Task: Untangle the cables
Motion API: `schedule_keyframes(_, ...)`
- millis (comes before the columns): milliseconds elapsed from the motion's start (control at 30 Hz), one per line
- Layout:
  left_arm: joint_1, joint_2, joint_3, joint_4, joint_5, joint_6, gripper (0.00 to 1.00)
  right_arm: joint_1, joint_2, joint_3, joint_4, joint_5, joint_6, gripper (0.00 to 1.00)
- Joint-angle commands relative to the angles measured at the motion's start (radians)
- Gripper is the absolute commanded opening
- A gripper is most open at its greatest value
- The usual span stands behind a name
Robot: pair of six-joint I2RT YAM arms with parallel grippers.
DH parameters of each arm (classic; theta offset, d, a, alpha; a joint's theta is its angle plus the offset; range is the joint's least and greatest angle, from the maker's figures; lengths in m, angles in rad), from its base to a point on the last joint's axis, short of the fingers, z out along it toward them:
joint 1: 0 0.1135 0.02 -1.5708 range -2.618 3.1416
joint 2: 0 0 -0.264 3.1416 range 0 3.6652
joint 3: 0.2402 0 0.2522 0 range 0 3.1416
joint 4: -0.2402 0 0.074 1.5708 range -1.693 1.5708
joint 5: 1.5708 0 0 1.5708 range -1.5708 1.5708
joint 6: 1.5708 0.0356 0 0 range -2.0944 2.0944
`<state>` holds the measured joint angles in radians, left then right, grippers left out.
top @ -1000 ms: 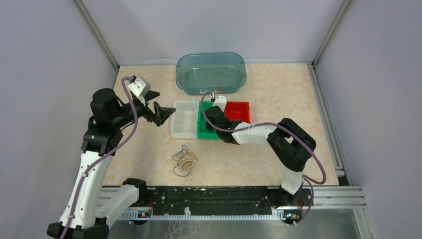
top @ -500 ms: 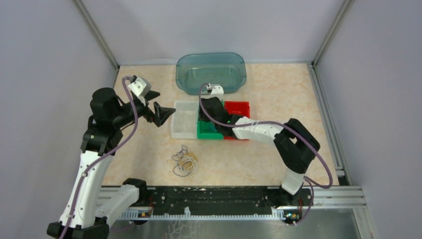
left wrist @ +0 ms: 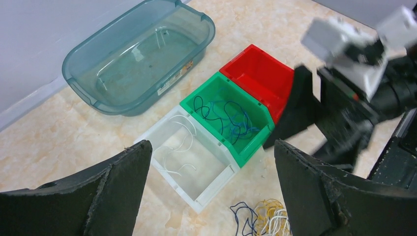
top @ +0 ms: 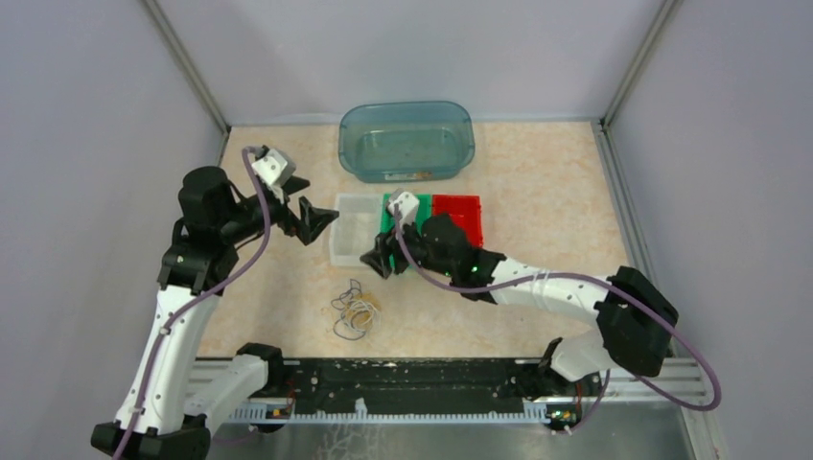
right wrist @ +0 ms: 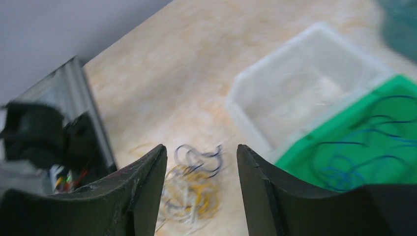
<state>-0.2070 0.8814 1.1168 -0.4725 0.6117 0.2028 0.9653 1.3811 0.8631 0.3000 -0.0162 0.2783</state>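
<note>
A tangle of thin blue, yellow-orange and white cables lies on the table in front of the bins, also seen in the left wrist view as cables. Blue wires lie in the green bin, and white wires in the white bin. My right gripper hovers open and empty between the bins and the tangle. The cables show blurred through the gap of that gripper. My left gripper hangs wide open left of the white bin, holding nothing.
A red bin stands right of the green bin. A teal translucent tub sits behind the bins. The black rail with the arm bases runs along the near edge. Grey walls close in both sides.
My right arm swung from over the green and red bins toward the front left, and its gripper went from shut to open. The left arm barely moved.
</note>
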Motion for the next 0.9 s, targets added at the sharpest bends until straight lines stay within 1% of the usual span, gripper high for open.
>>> schedule_keyframes(0, 0.001, -0.003, -0.012, -0.010, -0.006, 0.021, 0.99, 0.047, 0.005, -0.068, 0.115, -0.336, -0.082, 0.54)
schedule_keyframes(100, 0.002, -0.008, -0.016, -0.033, 0.002, 0.047, 0.98, 0.060, 0.050, -0.094, 0.151, -0.406, -0.089, 0.52)
schedule_keyframes(233, 0.008, -0.018, -0.032, -0.073, -0.024, 0.095, 0.97, 0.089, 0.139, -0.062, 0.178, -0.465, -0.127, 0.51)
schedule_keyframes(267, 0.011, -0.016, -0.031, -0.084, -0.030, 0.099, 0.96, 0.099, 0.164, -0.037, 0.172, -0.471, -0.139, 0.51)
schedule_keyframes(367, 0.027, -0.008, -0.027, -0.125, -0.019, 0.134, 0.96, 0.129, 0.230, 0.036, 0.080, -0.494, -0.199, 0.51)
schedule_keyframes(467, 0.054, 0.010, -0.041, -0.187, 0.024, 0.216, 0.98, 0.166, 0.263, 0.066, 0.028, -0.484, -0.268, 0.52)
schedule_keyframes(533, 0.084, 0.027, -0.055, -0.238, 0.062, 0.272, 1.00, 0.173, 0.310, 0.085, 0.018, -0.469, -0.274, 0.52)
schedule_keyframes(633, 0.151, 0.051, -0.063, -0.256, 0.125, 0.307, 1.00, 0.173, 0.336, 0.102, 0.040, -0.471, -0.260, 0.51)
schedule_keyframes(767, 0.277, 0.068, -0.057, -0.249, 0.216, 0.331, 1.00, 0.174, 0.376, 0.139, 0.075, -0.436, -0.227, 0.45)
schedule_keyframes(867, 0.328, 0.066, -0.060, -0.254, 0.260, 0.357, 1.00, 0.174, 0.402, 0.168, 0.081, -0.407, -0.215, 0.40)
